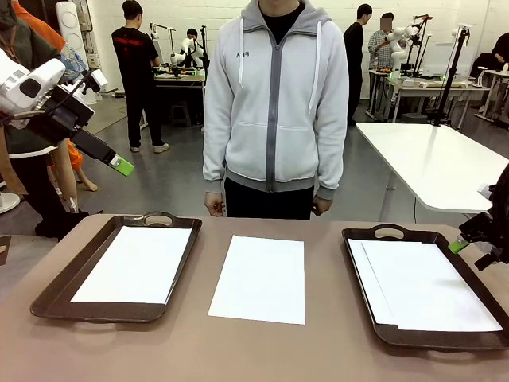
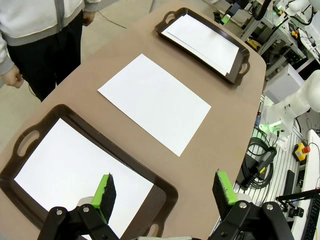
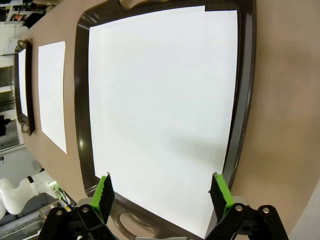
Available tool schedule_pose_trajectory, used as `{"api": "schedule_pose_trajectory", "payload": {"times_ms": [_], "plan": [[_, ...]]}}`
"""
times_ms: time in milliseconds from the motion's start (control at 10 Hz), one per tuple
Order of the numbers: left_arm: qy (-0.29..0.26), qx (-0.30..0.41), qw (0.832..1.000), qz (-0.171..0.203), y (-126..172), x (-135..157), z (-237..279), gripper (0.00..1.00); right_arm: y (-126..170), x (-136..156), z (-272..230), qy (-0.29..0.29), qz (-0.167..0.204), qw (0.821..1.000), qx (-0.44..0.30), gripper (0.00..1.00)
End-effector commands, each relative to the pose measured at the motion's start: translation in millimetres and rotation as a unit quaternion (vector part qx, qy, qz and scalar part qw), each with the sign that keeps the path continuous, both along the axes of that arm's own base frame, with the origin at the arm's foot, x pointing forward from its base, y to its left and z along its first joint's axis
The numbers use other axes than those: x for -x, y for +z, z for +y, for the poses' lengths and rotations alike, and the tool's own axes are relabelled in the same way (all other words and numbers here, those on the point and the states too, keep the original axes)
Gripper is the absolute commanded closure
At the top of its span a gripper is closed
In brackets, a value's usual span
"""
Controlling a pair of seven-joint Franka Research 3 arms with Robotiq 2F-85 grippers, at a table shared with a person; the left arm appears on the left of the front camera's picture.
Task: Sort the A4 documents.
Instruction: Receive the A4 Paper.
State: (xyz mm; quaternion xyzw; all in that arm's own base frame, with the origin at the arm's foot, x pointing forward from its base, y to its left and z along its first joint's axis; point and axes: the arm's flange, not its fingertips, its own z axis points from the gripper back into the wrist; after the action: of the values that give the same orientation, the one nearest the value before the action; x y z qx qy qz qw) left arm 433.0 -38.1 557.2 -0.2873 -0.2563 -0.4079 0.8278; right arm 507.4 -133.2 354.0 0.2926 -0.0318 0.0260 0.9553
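Three lots of A4 documents lie across the brown table. One white sheet (image 1: 135, 264) rests in the left tray (image 1: 159, 218). A second sheet (image 1: 260, 277) lies bare on the table's middle. Two overlapping sheets (image 1: 429, 286) fill the right tray (image 1: 390, 232). My left gripper (image 1: 119, 165) hangs open high above the table's left end; in the left wrist view its jaws (image 2: 165, 190) stand wide over the left tray's sheet (image 2: 75, 170). My right gripper (image 1: 460, 243) is open at the right tray's outer edge, its jaws (image 3: 162, 192) wide above the stacked sheets (image 3: 160, 110), holding nothing.
A person in a grey hooded jacket (image 1: 274, 103) stands at the far edge of the table, hands (image 1: 215, 204) hanging at the sides. Bare tabletop shows between the trays and along the near edge. A white table (image 1: 437, 159) stands beyond on the right.
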Motion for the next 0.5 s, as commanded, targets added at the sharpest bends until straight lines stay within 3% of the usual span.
{"api": "schedule_pose_trajectory", "payload": {"times_ms": [0, 200, 400], "plan": [[0.001, -0.001, 1.000, 0.000, 1, 0, -1, 0.00, 10, 24, 6, 0.020, -0.044, 0.999, 0.015, 0.00], [0.001, -0.001, 1.000, 0.000, 1, 0, -1, 0.00, 31, 49, 36, 0.080, -0.089, 0.993, 0.005, 0.00], [0.001, -0.001, 1.000, 0.000, 1, 0, -1, 0.00, 54, 51, 80, 0.176, -0.128, 0.976, 0.011, 0.00]]}}
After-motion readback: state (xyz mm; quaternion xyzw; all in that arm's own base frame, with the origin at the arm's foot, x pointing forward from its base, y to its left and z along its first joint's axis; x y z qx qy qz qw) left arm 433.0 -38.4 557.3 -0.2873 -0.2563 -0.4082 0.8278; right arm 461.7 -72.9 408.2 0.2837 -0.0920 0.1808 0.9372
